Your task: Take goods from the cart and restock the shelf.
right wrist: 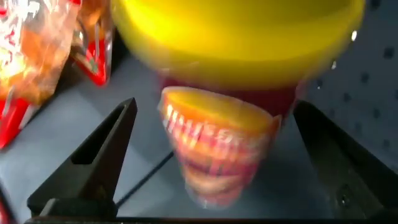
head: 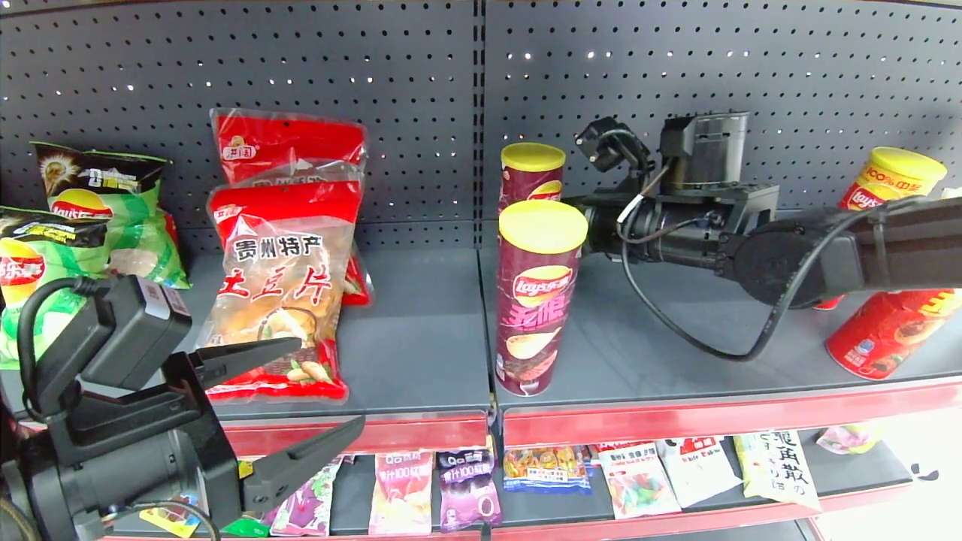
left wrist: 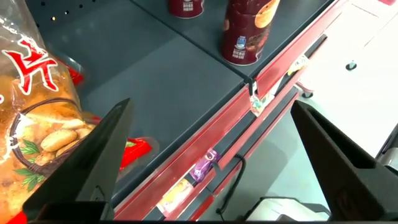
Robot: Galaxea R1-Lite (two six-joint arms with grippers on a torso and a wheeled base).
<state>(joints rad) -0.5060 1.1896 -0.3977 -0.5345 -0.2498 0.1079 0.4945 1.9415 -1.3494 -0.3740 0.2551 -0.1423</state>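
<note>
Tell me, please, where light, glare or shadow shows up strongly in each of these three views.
Head view: light pricks through the pegboard's upper holes, and the floor at lower right is washed out white. Left wrist view: the floor is equally overbright beside the dim shelf deck. Right wrist view: a lit pegboard hole glints beside the can's yellow lid.

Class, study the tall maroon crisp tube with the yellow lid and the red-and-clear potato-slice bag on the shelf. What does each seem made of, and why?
The tall maroon crisp tube: probably printed card, rigid straight walls, slight sheen; its yellow lid looks like smooth plastic. The red-and-clear potato-slice bag: thin glossy plastic film, creased, contents visible through it.
</note>
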